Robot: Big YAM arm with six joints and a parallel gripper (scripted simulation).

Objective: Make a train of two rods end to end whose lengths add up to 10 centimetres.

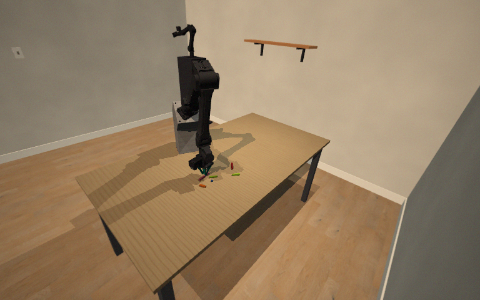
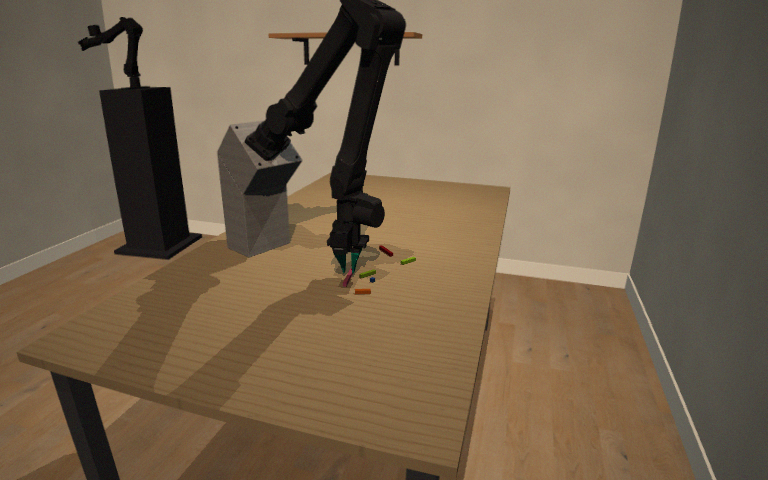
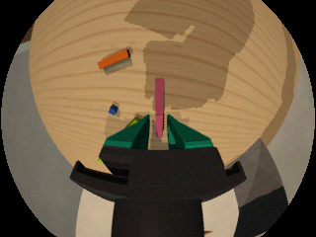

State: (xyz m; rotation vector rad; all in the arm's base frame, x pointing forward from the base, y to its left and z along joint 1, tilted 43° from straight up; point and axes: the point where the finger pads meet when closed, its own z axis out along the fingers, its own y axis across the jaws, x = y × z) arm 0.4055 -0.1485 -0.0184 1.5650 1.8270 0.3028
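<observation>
Narrow Grip Straddling Pink Rod as Train Awaits Its Second Car

A pinkish rod (image 1: pixel 201 178) (image 2: pixel 346 279) (image 3: pixel 159 96) is lying at the centre of the wrist view, its near end reaching between the fingertips; a step in its outline is leaving unclear whether it is one piece or two. The gripper (image 1: pixel 205 173) (image 2: pixel 348 273) (image 3: pixel 158 118) is standing narrow but unclosed, daylight showing on either side, and is holding nothing. Its fingers are flanking the rod lengthwise, presumably for squaring or gripping it.

Just left of centre in that view, a blue rod (image 1: pixel 212 180) (image 2: pixel 372 279) (image 3: pixel 114 110) is sitting apart, likely the partner if the pink measures nine. An orange rod (image 1: pixel 202 185) (image 2: pixel 363 291) (image 3: pixel 115 58) is resting at upper left, outside any line. Right of the gripper in the exterior view, a near lime rod (image 1: pixel 213 176) (image 2: pixel 367 273) (image 3: pixel 134 121) and a far lime rod (image 1: pixel 235 174) (image 2: pixel 408 260) are lying separated, offering another ten. A red rod (image 1: pixel 232 165) (image 2: pixel 386 250) is resting beyond, probably serving as a spare.
</observation>
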